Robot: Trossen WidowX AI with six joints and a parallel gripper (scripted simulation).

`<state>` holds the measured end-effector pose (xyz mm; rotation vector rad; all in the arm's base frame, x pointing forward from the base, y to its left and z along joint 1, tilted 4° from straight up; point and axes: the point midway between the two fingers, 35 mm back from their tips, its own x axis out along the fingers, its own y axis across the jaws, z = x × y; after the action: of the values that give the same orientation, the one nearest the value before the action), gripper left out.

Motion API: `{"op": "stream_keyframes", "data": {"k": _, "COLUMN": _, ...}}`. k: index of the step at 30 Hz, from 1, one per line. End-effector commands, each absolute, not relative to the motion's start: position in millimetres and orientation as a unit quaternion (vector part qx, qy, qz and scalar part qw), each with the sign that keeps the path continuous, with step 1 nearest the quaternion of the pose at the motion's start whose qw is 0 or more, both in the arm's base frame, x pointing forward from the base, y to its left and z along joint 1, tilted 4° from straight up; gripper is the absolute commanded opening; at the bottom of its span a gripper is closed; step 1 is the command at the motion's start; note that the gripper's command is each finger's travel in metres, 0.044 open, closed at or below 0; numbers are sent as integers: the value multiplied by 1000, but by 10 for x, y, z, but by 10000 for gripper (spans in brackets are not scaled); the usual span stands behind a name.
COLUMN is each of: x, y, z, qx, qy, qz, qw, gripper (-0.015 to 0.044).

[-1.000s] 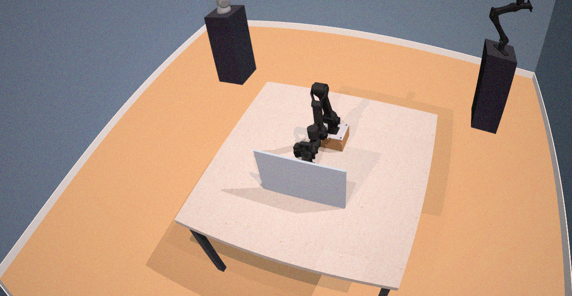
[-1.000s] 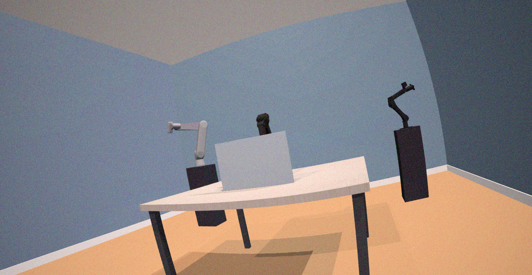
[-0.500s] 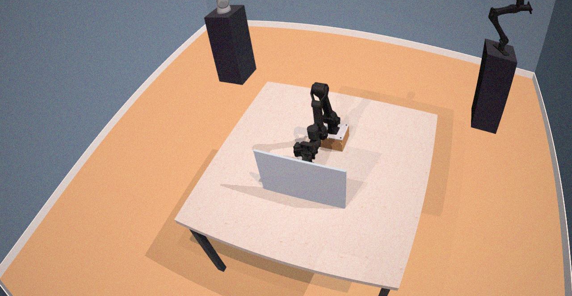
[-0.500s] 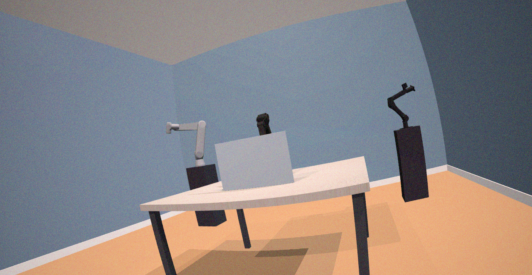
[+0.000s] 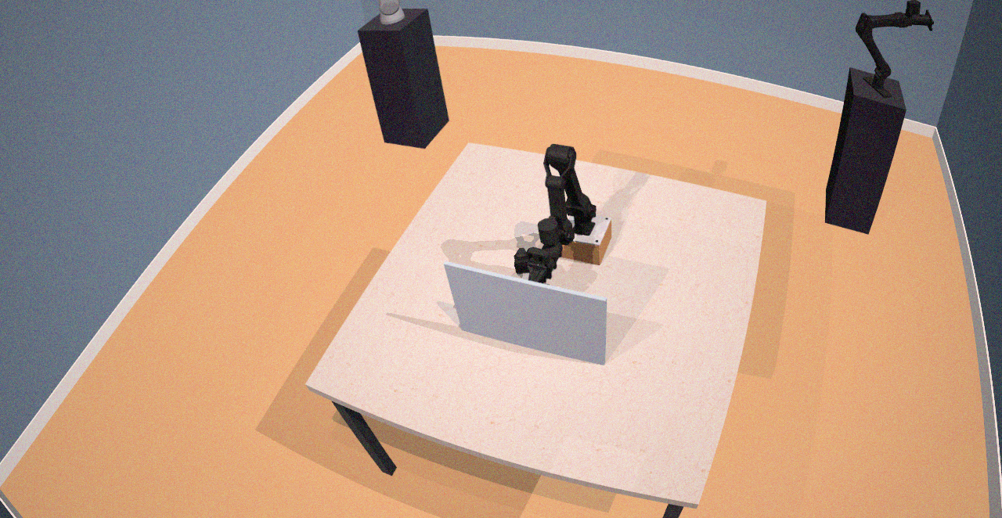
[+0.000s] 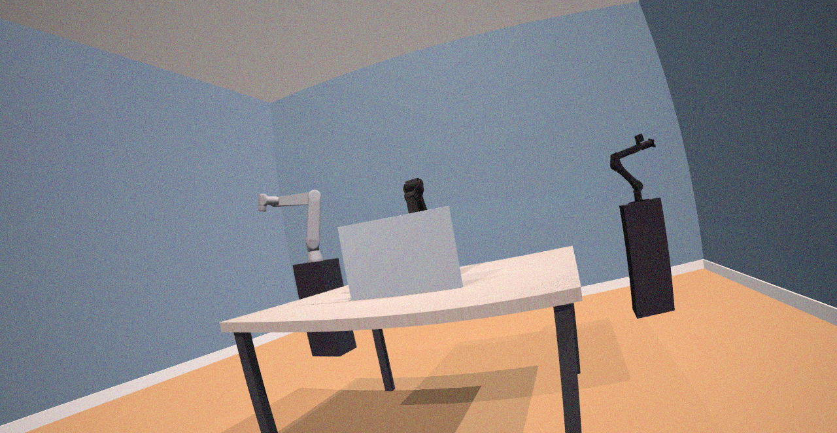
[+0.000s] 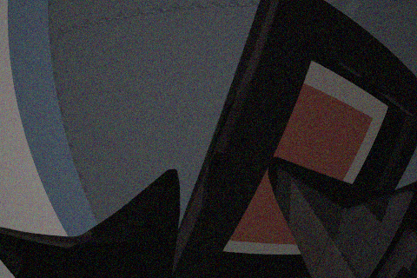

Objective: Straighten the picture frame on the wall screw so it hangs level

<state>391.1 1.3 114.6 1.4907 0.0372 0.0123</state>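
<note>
The picture frame (image 7: 256, 109) has black bars, a pale mat and an orange-red picture. In the wrist view its left bar leans strongly and its top bar slopes down to the right. It hangs crooked against the grey-blue wall panel (image 5: 532, 315) (image 6: 401, 254) (image 7: 130, 95). My gripper (image 7: 224, 173) is open around the left bar. A gap shows between the left finger and the bar; the right finger overlaps the picture. The screw and the notched strip are hidden. The top and exterior views see only the panel's back, which hides the frame.
The panel stands upright on the pale table (image 5: 560, 403) (image 6: 497, 301). My arm (image 5: 556, 199) (image 6: 414, 193) rises behind it from a wooden base block (image 5: 585, 252). Two other arms stand on dark pedestals (image 5: 406, 80) (image 5: 865, 157) beyond the table.
</note>
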Motion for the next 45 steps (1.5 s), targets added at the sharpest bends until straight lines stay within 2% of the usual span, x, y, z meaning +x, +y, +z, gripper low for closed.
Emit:
{"op": "stream_keyframes", "data": {"k": 1, "x": 3911, "y": 13, "z": 1146, "qx": 680, "qy": 17, "qz": 5, "qw": 733, "gripper": 260}}
{"op": "stream_keyframes", "data": {"k": 4, "x": 3848, "y": 10, "z": 1144, "qx": 699, "qy": 17, "qz": 4, "qw": 715, "gripper": 260}}
{"op": "stream_keyframes", "data": {"k": 9, "x": 3370, "y": -6, "z": 1122, "qx": 827, "qy": 20, "qz": -4, "qw": 561, "gripper": 260}}
{"op": "stream_keyframes", "data": {"k": 11, "x": 3305, "y": -7, "z": 1118, "qx": 842, "qy": 20, "qz": -5, "qw": 539, "gripper": 260}}
{"op": "stream_keyframes", "data": {"k": 13, "x": 3305, "y": -7, "z": 1118, "qx": 842, "qy": 20, "qz": -5, "qw": 539, "gripper": 260}}
{"op": "stream_keyframes", "data": {"k": 14, "x": 3394, "y": -13, "z": 1136, "qx": 822, "qy": 18, "qz": -4, "qw": 570, "gripper": 260}}
{"op": "stream_keyframes", "data": {"k": 23, "x": 3356, "y": -58, "z": 1612, "qx": 829, "qy": 18, "qz": -4, "qw": 559, "gripper": 260}}
{"op": "stream_keyframes", "data": {"k": 40, "x": 2678, "y": -75, "z": 2342, "qx": 842, "qy": 21, "qz": -6, "qw": 540, "gripper": 260}}
{"op": "stream_keyframes", "data": {"k": 45, "x": 2701, "y": -79, "z": 2340, "qx": 840, "qy": 19, "qz": -5, "qw": 542, "gripper": 260}}
